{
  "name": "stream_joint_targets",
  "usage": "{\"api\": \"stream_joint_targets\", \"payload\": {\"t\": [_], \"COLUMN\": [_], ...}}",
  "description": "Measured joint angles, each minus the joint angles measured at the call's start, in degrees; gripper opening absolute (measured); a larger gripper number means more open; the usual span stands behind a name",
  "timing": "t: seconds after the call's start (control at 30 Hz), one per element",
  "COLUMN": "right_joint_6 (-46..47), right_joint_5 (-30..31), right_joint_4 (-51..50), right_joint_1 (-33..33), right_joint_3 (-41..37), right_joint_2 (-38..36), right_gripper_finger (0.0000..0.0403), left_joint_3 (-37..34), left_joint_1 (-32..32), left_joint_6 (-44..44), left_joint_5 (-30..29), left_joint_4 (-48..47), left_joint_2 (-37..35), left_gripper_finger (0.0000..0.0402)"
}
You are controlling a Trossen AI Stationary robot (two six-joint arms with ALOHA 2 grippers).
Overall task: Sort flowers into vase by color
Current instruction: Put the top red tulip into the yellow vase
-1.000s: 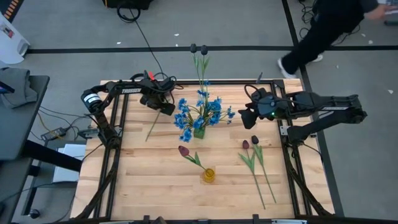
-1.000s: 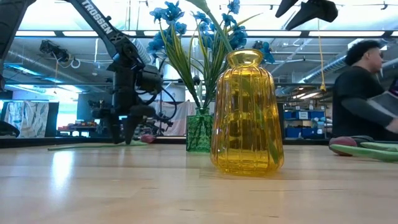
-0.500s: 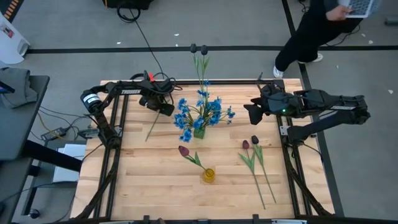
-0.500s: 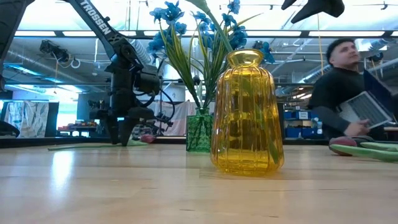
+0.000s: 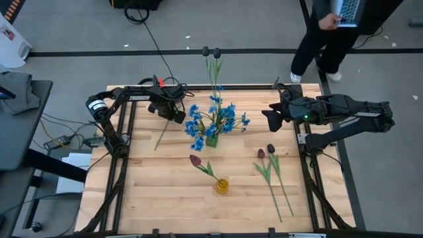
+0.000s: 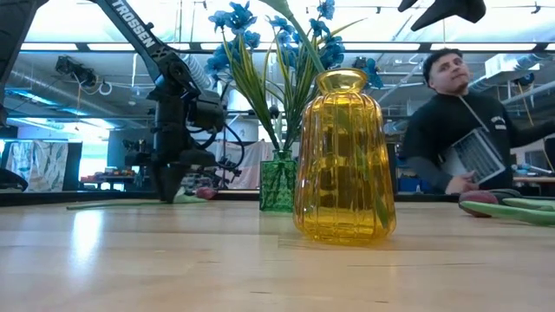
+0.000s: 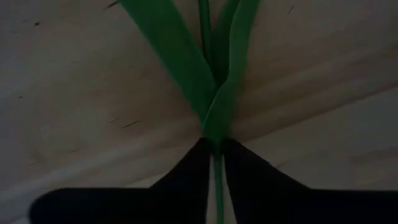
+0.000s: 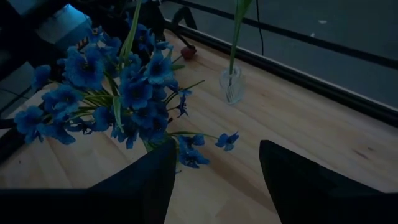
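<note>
From above, your left gripper [image 5: 177,116] is down at the table's ten o'clock, on the upper end of a loose green stem [image 5: 162,134] that lies slanting toward seven o'clock. The blue flowers [image 5: 213,120] already stand in the green vase [image 5: 211,141] just to its three o'clock; swing the stem up carelessly and you could sweep into that bunch and tip it. Your right gripper [image 5: 271,119] waits with its fingers apart, high at the bunch's three o'clock. One dark red and one black tulip lie at four o'clock, and one leans in the yellow vase [image 5: 221,186] at six.

At table height, the left gripper [image 6: 170,184] reaches the tabletop behind the yellow vase [image 6: 344,156]; a dragged tip might scrape the wood.

Your left wrist camera shows the fingers [image 7: 186,180] pinched together on the thin stem [image 7: 217,186], just below where its leaves fork. That hold looks narrow, so the stem may pivot or slide out on the lift.

Your right wrist camera shows spread fingers [image 8: 140,186] above the blue flowers [image 8: 124,93].
</note>
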Motion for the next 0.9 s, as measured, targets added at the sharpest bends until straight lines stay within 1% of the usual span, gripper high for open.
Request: {"api": "stream_joint_targets", "payload": {"t": [0.1, 0.17, 0.33, 0.47, 0.73, 0.9], "right_joint_6": [-0.2, -0.2, -0.8, -1.3, -1.3, -2.7], "right_joint_5": [0.0, 0.0, 0.0, 0.0, 1.3, 1.7], "right_joint_4": [-0.1, -0.5, -1.5, -1.9, -3.6, -3.6], "right_joint_1": [0.0, 0.0, 0.0, 0.0, 0.0, 0.0], "right_joint_3": [0.0, 0.0, 0.0, 0.0, 0.0, 0.0], "right_joint_2": [-0.2, -0.3, -1.2, -2.2, -4.1, -4.8], "right_gripper_finger": [0.0240, 0.0240, 0.0240, 0.0240, 0.0240, 0.0240], "left_joint_3": [0.0, 0.0, 0.1, 1.6, 6.9, 10.9], "left_joint_1": [0.0, 0.0, 0.0, 0.0, 0.1, 0.2], "left_joint_6": [0.0, 0.0, 0.0, 0.1, 1.6, 6.2], "left_joint_5": [-0.2, -0.2, -0.2, -0.1, -0.2, -1.6], "left_joint_4": [-0.2, -0.2, -0.6, -4.0, -9.4, -13.8], "left_joint_2": [0.0, 0.0, 0.0, 0.2, -2.2, -4.7], "left_gripper_finger": [0.0020, 0.0008, 0.0011, 0.0008, 0.0004, 0.0004]}}
